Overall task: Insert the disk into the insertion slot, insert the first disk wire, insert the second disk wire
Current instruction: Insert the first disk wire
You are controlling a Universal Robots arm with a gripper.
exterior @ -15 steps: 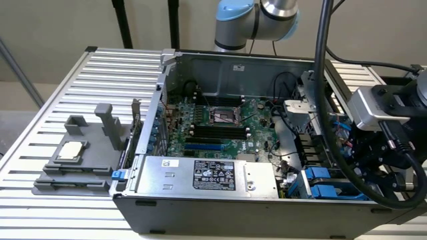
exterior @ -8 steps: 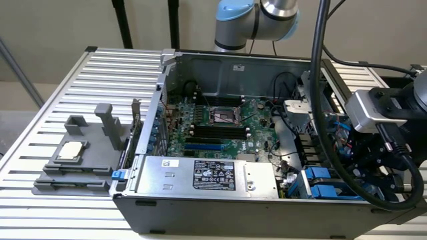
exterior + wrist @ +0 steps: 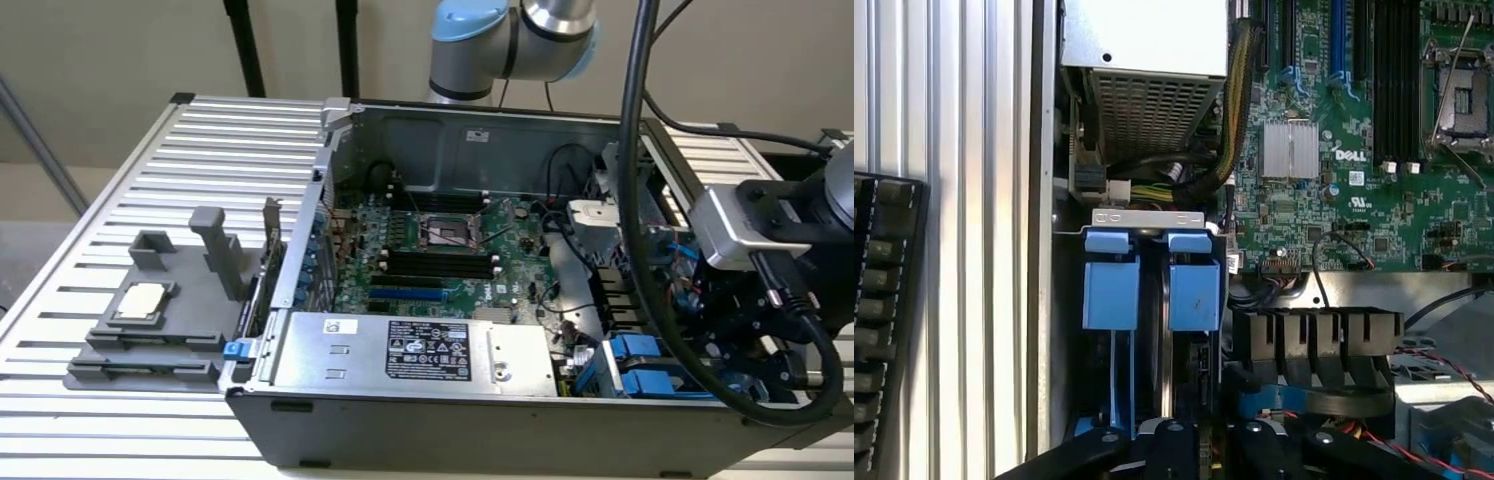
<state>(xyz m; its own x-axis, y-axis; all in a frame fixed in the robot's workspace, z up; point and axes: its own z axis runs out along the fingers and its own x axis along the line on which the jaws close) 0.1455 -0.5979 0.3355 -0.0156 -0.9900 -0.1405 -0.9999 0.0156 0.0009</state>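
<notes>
Gripper — hovering over the blue-tabbed drive bay at the computer case corner, its tip being cut off — grip cannot be told.

Insertion slot was seen in bright blue plastic & grey metal. Motherboard was noted as green w/ black slots & white lettering. Power-supply box was recorded as silver, its sticker black & white. Table was striped w/ silver-white ribs; fixture was grey.
</notes>
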